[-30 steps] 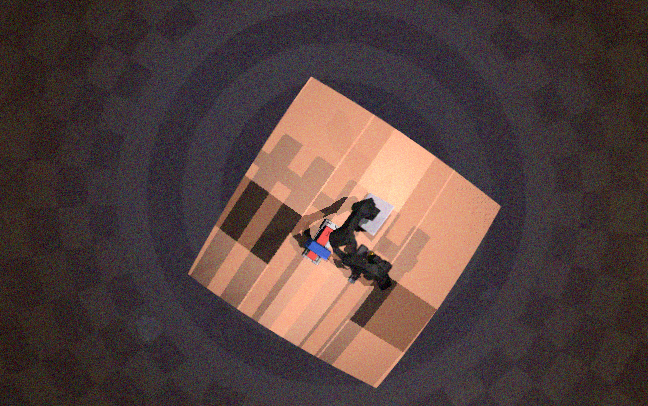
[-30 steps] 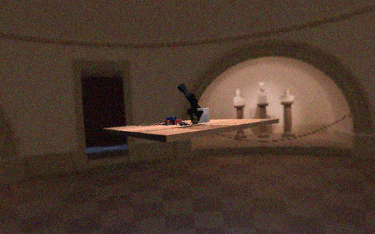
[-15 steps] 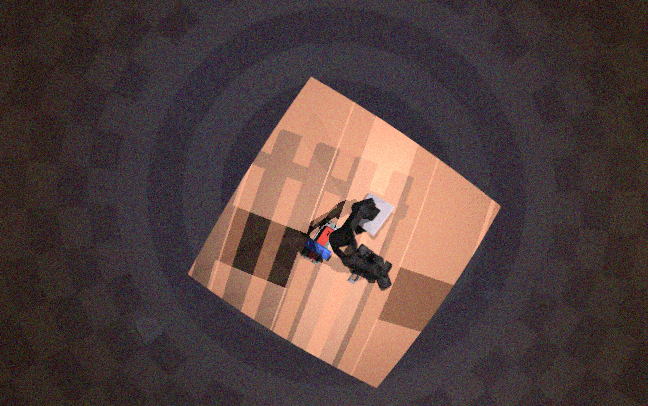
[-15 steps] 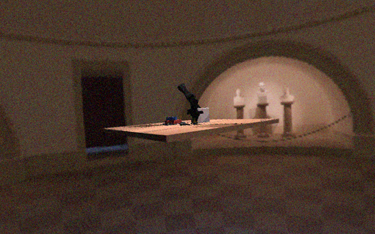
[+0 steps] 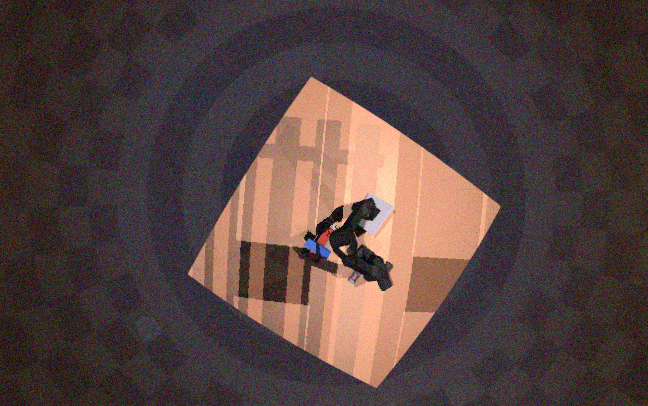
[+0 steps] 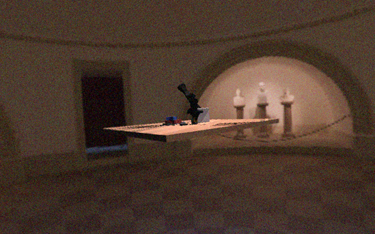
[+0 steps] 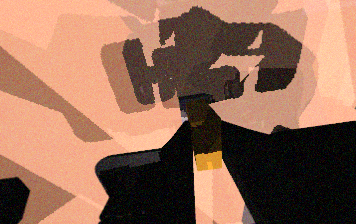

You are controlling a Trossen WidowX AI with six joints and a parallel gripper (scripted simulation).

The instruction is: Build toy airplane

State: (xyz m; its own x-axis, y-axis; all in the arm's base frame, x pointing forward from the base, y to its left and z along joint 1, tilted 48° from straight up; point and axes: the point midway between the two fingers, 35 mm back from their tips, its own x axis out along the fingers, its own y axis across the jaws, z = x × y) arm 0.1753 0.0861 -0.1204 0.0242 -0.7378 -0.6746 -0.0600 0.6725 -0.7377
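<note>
My gripper (image 7: 198, 123) (image 6: 194, 121) is shut on the yellow tail fin (image 7: 209, 161), low at the table. The fin's far part lies in shadow, with a small dark grey piece at its end. Whether the fin is off the table cannot be told. In the top view the arm hides the fin. The red fuselage (image 5: 324, 236) (image 6: 172, 123) lies in the cradle (image 5: 334, 227), left of the arm. The blue wing (image 5: 317, 248) (image 6: 171, 118) lies across the top of the fuselage. The views are too small to show whether tab and socket meet fully.
A pale grey panel (image 5: 382, 214) (image 6: 205, 115) stands by the arm's base. A small grey frame-like holder (image 5: 354, 277) lies on the wooden table (image 5: 445, 220) (image 6: 155, 131) between the arm's head and the airplane. Dark shadows cross the table.
</note>
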